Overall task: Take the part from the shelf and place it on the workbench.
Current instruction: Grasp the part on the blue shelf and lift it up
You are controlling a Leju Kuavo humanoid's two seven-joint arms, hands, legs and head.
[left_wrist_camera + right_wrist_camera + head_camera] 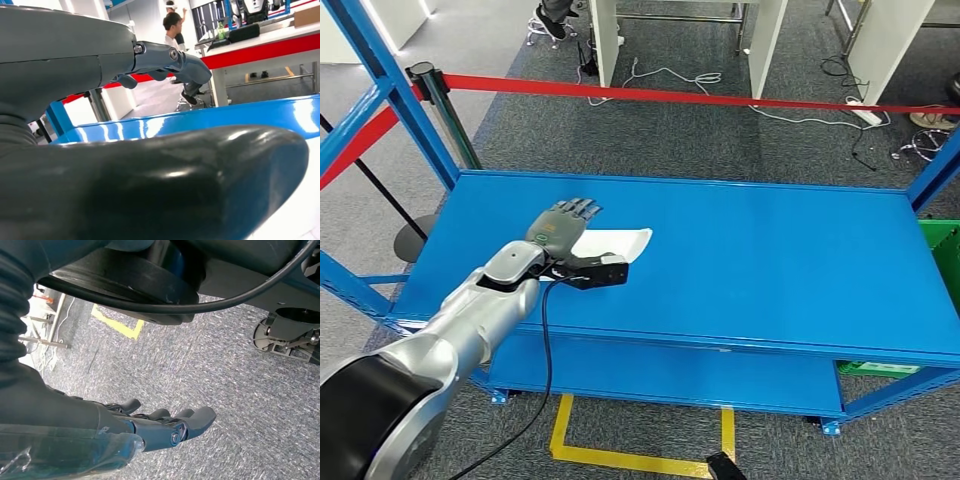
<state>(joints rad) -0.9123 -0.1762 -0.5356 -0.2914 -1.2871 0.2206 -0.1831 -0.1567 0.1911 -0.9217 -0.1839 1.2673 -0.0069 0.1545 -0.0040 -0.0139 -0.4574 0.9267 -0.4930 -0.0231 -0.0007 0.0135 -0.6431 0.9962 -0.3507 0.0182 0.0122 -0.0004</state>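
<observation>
Early stage: my left hand (560, 228), fingers spread and flat, lies over the white part (618, 243) on the blue shelf (773, 260), no grip yet, lift and workbench placement all pending; right hand (166, 427) hangs idle, fingers loosely extended.

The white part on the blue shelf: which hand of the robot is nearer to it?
Left. The left hand is over the near end of the white part on the shelf. The right hand hangs over the carpet floor, fingers apart, holding nothing.

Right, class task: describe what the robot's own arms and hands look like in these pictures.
The left arm is shiny silver with a black upper section; a black cable hangs from its wrist. The left hand has a grey back with a green-ringed round marking. The right hand has dark grey fingers and a black ribbed cover.
</observation>
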